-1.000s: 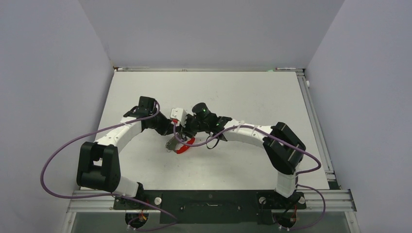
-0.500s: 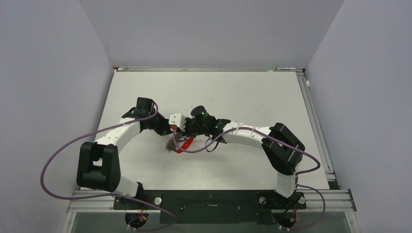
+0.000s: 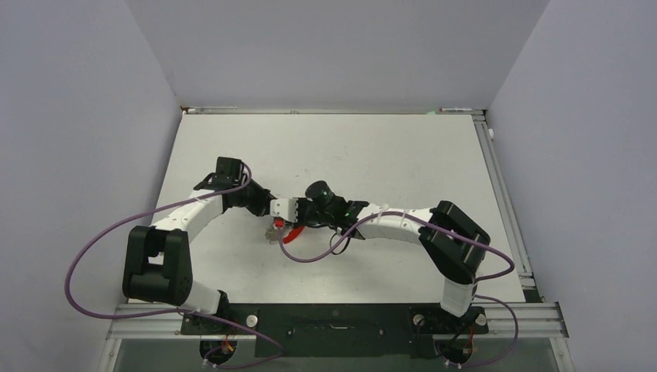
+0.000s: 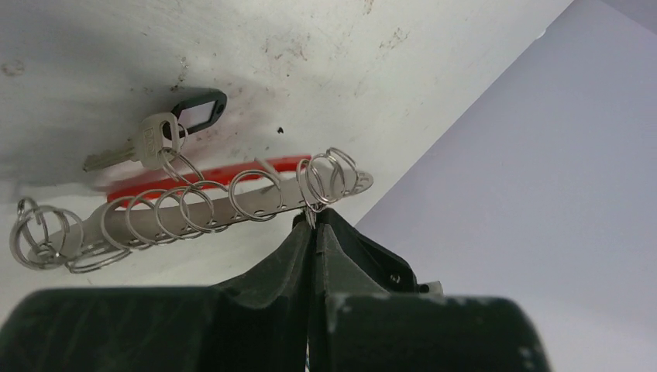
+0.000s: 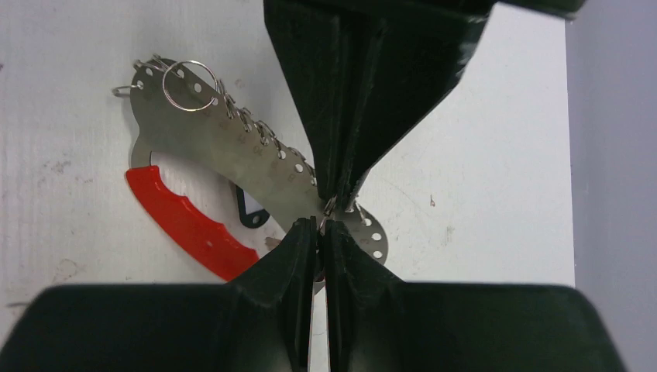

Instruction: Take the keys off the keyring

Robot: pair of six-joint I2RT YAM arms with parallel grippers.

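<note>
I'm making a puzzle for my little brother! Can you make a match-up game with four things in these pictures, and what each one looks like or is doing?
Things:
1. left gripper
2. pale key
3. wire rings
4. curved handle

Descriptions:
A. bright red
B. threaded in a row along the keyring
C. shut, pinching the end ring
D. silvery, hooked on one ring, next to a dark head

Pairs: 1-C, 2-D, 3-B, 4-A
</note>
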